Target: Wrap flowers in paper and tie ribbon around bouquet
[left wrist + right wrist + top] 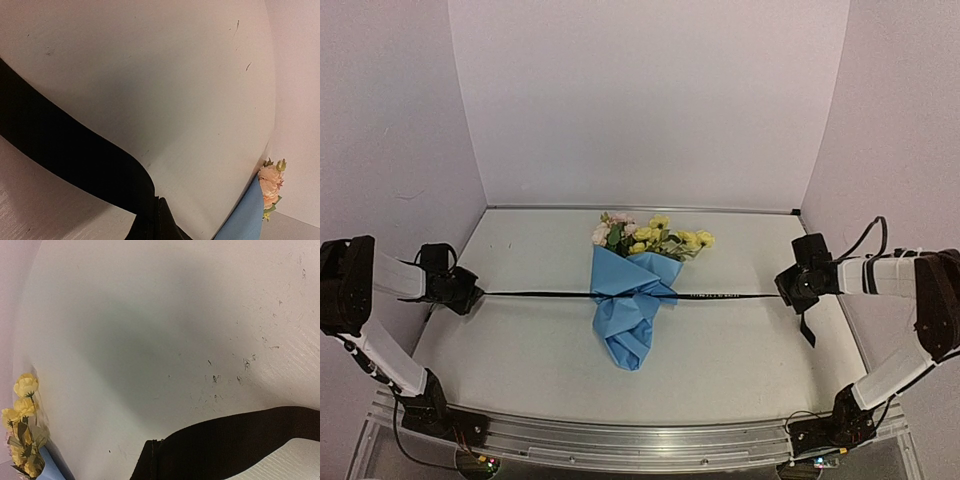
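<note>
The bouquet lies in the middle of the table: yellow and pink flowers (650, 238) point to the back, and a light blue paper (630, 315) cone wraps their stems. A black ribbon (540, 294) is stretched taut left to right and stays visible where it crosses the cone's waist. My left gripper (472, 292) is shut on its left end and my right gripper (788, 292) on its right end, where a short tail (807, 330) hangs. In the left wrist view the ribbon (75, 155) runs from the gripper (157, 220); pink flowers (271, 182) show. The right wrist view shows ribbon (240, 440), gripper (155, 460) and yellow flowers (22, 410).
White walls (650, 100) close in the table at the back and both sides. A metal rail (640, 440) with the arm bases runs along the near edge. The table surface (240, 365) carries small dark scuffs near the right gripper.
</note>
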You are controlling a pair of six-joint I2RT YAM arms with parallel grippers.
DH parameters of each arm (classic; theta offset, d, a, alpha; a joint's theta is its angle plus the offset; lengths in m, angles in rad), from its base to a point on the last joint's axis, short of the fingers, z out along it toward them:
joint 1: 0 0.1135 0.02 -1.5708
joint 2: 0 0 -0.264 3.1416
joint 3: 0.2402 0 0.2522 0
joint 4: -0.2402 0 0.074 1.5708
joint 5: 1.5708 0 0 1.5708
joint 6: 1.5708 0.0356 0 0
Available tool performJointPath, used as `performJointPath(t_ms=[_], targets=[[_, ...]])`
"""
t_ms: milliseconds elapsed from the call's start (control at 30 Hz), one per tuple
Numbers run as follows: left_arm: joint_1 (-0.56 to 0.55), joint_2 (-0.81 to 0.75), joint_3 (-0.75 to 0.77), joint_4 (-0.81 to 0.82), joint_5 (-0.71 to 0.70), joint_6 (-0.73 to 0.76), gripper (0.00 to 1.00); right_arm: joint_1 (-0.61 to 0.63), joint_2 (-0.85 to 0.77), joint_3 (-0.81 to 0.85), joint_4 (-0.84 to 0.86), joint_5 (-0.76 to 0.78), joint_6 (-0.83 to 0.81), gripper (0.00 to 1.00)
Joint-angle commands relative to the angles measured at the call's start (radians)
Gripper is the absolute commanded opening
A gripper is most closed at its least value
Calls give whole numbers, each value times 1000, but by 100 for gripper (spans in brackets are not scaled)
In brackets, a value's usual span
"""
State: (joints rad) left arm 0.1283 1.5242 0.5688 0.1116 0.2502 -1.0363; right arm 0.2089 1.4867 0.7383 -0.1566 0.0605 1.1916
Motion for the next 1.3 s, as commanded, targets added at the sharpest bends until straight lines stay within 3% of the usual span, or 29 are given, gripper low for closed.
performJointPath(t_ms=[0, 100, 233, 400, 633, 767, 867, 1000, 1100, 1267], targets=[[58, -19, 48, 10, -150, 37, 0, -60, -44, -10, -74, 152, -29, 0], [64, -34, 54, 10, -152, 61, 0, -81, -43, -6, -78, 132, -40, 0], [-5, 6, 127, 16, -54, 124, 0, 24, -20, 88, -129, 162, -108, 0], [-105, 41, 205, -22, -42, 160, 0, 127, 51, 172, -166, 142, -148, 0], [-113, 105, 236, -64, 15, 180, 0, 158, 77, 159, -179, 109, -187, 0], [-120, 140, 248, -73, 62, 200, 0, 173, 62, 145, -187, 100, -218, 23], [-124, 159, 261, -83, 70, 215, 0, 204, 50, 155, -186, 99, -267, 50], [-124, 173, 270, -88, 70, 226, 2, 243, 20, 180, -160, 84, -342, 67], [-124, 177, 283, -102, 63, 236, 20, 281, 3, 223, -127, 43, -437, 77], [-150, 160, 330, -159, 30, 276, 42, 354, 60, 348, -86, -83, -607, 82]])
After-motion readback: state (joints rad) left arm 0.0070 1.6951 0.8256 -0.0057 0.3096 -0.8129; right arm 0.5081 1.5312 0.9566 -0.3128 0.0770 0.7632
